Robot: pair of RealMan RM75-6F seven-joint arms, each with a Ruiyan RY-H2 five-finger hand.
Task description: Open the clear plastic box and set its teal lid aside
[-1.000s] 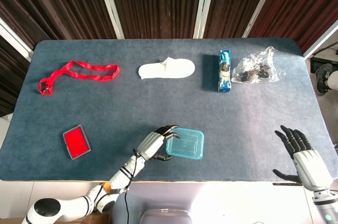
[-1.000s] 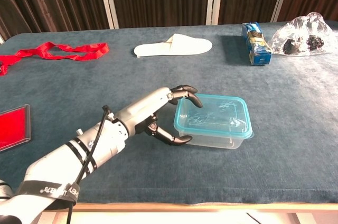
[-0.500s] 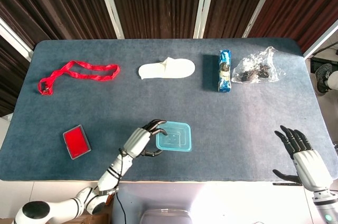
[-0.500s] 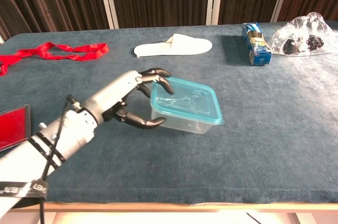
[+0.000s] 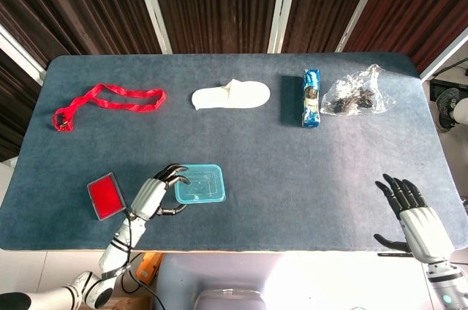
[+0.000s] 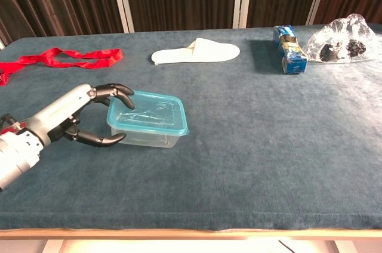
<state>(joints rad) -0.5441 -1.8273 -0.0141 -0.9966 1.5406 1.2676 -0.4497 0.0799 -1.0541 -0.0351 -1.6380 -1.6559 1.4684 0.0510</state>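
Dragged clear plastic box (image 5: 200, 184) toward frame's left w/ my left hand (image 5: 156, 195) gripping its edge, teal lid (image 6: 147, 114) not yet off, right hand (image 5: 414, 218) spread, empty.

I see even, bright light, soft shadows; glare whitens the near floor and far-right crinkled clear plastic bag (image 6: 340, 39).

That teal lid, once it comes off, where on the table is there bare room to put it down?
The widest bare stretch lies between the clear plastic box and the right hand. The middle band below the white slipper is bare too. It is tighter by the left hand and red card, and along the far row.
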